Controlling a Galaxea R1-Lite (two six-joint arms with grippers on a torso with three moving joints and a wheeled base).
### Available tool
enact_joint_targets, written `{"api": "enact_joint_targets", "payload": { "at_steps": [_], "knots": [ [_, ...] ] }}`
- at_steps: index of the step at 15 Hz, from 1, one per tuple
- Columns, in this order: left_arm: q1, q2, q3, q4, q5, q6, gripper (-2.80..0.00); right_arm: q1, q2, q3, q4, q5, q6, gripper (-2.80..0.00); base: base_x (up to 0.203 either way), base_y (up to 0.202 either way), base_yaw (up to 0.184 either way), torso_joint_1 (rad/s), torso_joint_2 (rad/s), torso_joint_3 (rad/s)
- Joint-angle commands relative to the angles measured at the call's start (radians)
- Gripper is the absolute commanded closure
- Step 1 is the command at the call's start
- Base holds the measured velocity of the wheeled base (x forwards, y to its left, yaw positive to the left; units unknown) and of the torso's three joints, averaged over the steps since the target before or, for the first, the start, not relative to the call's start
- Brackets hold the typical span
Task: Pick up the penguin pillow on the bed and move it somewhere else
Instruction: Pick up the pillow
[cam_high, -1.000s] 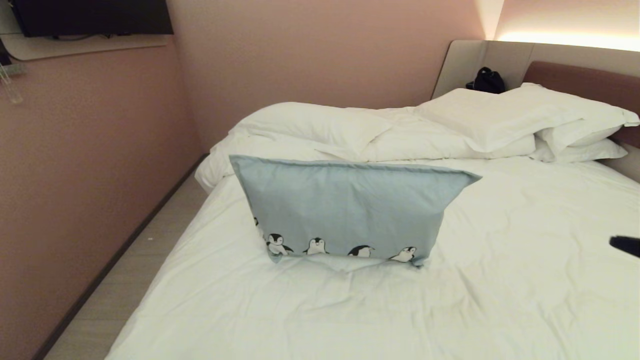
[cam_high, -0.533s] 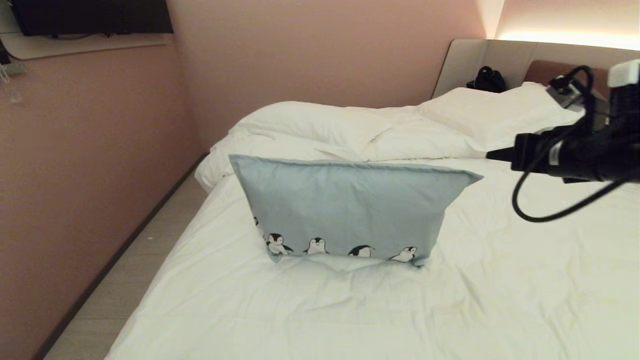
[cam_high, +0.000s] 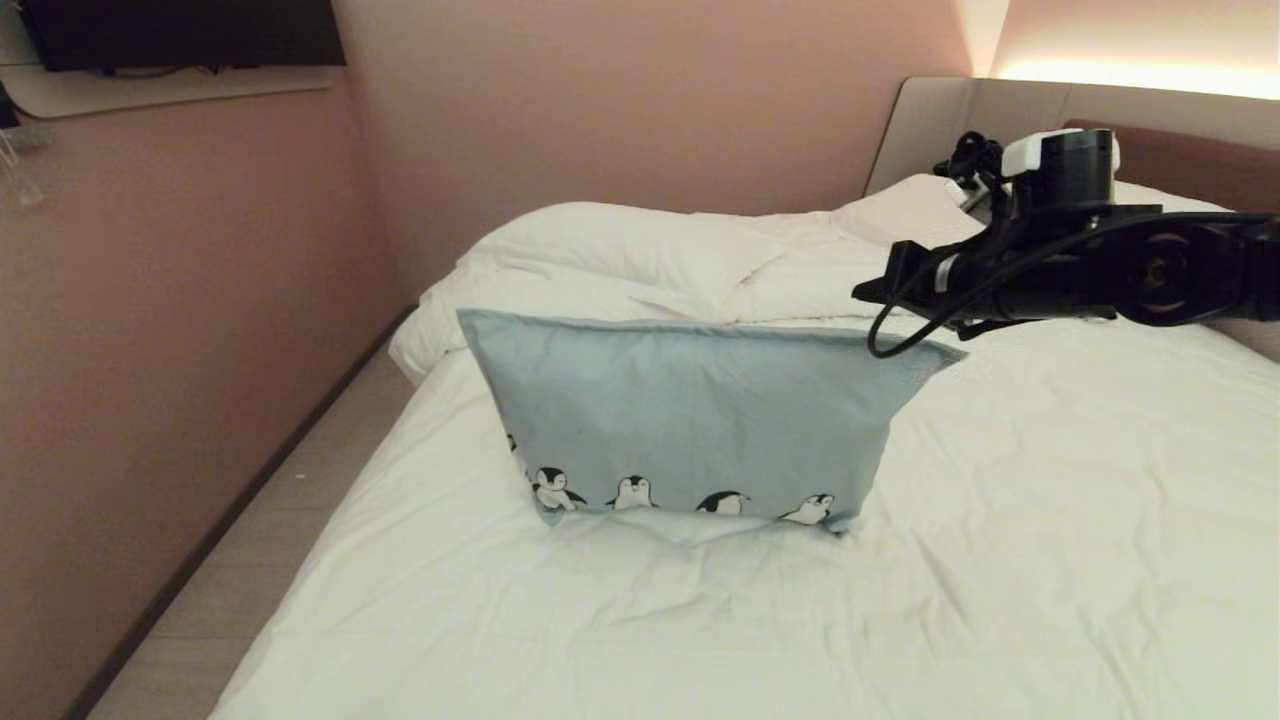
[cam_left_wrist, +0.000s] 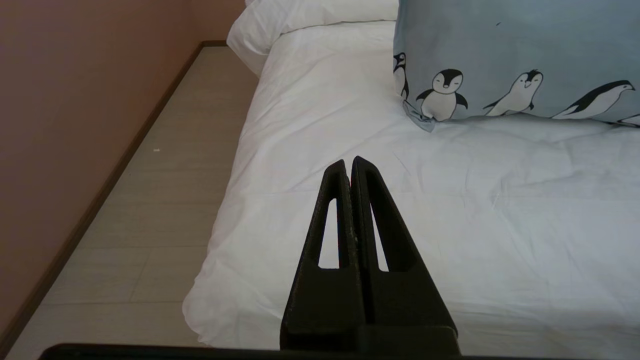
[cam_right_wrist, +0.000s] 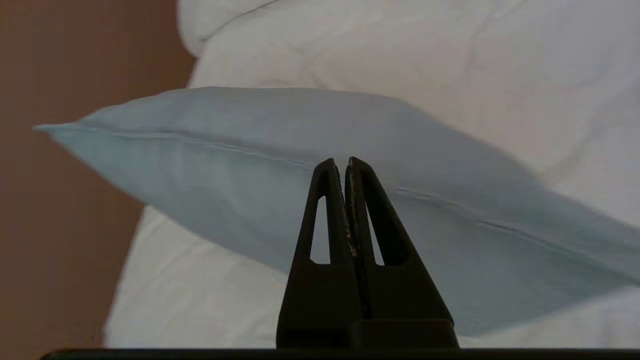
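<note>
Near the middle of the bed (cam_high: 1050, 560), the penguin pillow (cam_high: 700, 420) is standing upright on its long edge, its pale blue-grey face turned toward the foot of the mattress and its row of black-and-white penguins running along the bottom where it is sinking into the white sheet. Its top seam is forming a level ridge, with one corner jutting out to the robot's right. Just above that corner, the right gripper (cam_high: 868, 291) is reaching in level from the right on a dark arm, a black cable looping beneath it; a second ago only a sliver of this arm was showing at the picture's edge, so it has swung up and inward toward the pillow while the pillow has not moved. Its two fingers are pressed together with nothing between them, and the right wrist view shows them pointing at the top seam without touching it. By my judgement they will need to spread before any grasp, so the pick-up is only beginning. The left gripper (cam_left_wrist: 351, 167), fingers likewise pressed together, is hanging low near the mattress's foot corner. Behind lie rumpled white pillows (cam_high: 1000, 240) and a pink wall (cam_high: 620, 110).
</note>
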Motion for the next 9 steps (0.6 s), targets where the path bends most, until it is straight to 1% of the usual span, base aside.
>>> {"api": "enact_joint_targets", "payload": {
  "at_steps": [1, 2, 3, 7, 9],
  "knots": [
    [0.0, 0.0, 0.0, 0.001, 0.0, -0.001, 0.0, 0.04, 0.035, -0.048, 0.029, 0.086, 0.109, 0.0, 0.0, 0.0, 0.0, 0.0, 0.0, 0.0],
    [0.0, 0.0, 0.0, -0.001, 0.0, 0.0, 0.0, 0.06, 0.037, -0.054, 0.025, 0.088, 0.105, 0.0, 0.0, 0.0, 0.0, 0.0, 0.0, 0.0],
    [0.0, 0.0, 0.0, -0.001, 0.0, -0.001, 0.0, 0.073, 0.039, -0.059, 0.021, 0.088, 0.083, 0.0, 0.0, 0.0, 0.0, 0.0, 0.0, 0.0],
    [0.0, 0.0, 0.0, -0.001, 0.0, 0.0, 0.0, 0.104, 0.074, -0.131, 0.027, 0.093, -0.163, 0.0, 0.0, 0.0, 0.0, 0.0, 0.0, 0.0],
    [0.0, 0.0, 0.0, -0.001, 0.0, -0.001, 0.0, 0.109, 0.094, -0.191, 0.032, 0.091, -0.246, 0.0, 0.0, 0.0, 0.0, 0.0, 0.0, 0.0]
  ]
}}
